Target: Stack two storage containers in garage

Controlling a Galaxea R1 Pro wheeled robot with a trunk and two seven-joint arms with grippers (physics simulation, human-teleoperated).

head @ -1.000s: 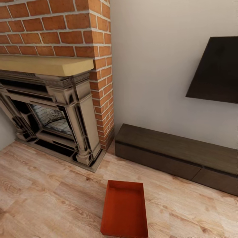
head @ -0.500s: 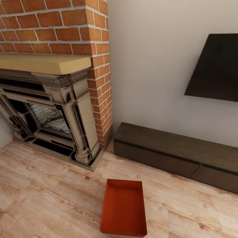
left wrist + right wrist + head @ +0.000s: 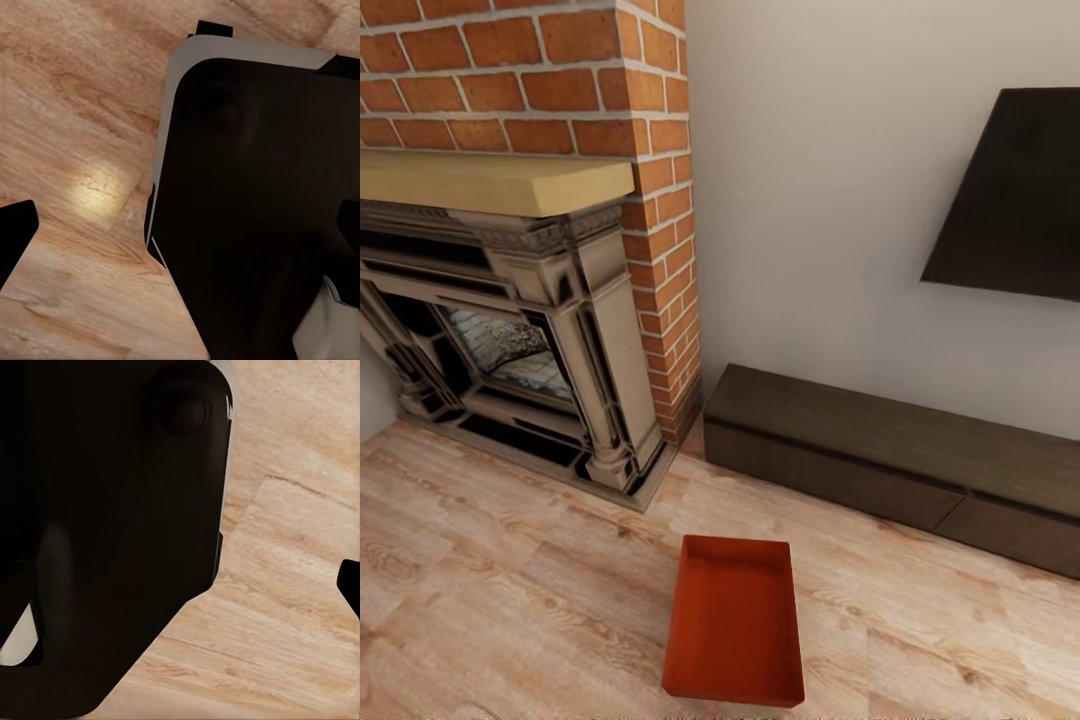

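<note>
One red-orange storage container (image 3: 735,620) lies on the light wood plank floor (image 3: 510,600) of the living room, low in the middle of the head view, open side up and empty. It sits in front of the fireplace corner and the low cabinet. My left gripper (image 3: 180,236) hangs open over the planks, one black fingertip (image 3: 15,232) at each edge of its wrist view, nothing between them. My right gripper (image 3: 180,589) also stands open; one fingertip (image 3: 351,585) shows, the other blends into the dark robot base (image 3: 105,532).
A brick chimney wall (image 3: 560,70) with a wooden mantel and ornate fireplace (image 3: 510,340) stands at the left. A long dark low cabinet (image 3: 880,450) runs along the white wall at the right, under a dark screen (image 3: 1010,200). Wood floor surrounds the container.
The whole head view has drifted slightly, so the camera moved; the container now sits a little higher in the picture. Nothing in the room has itself moved.
</note>
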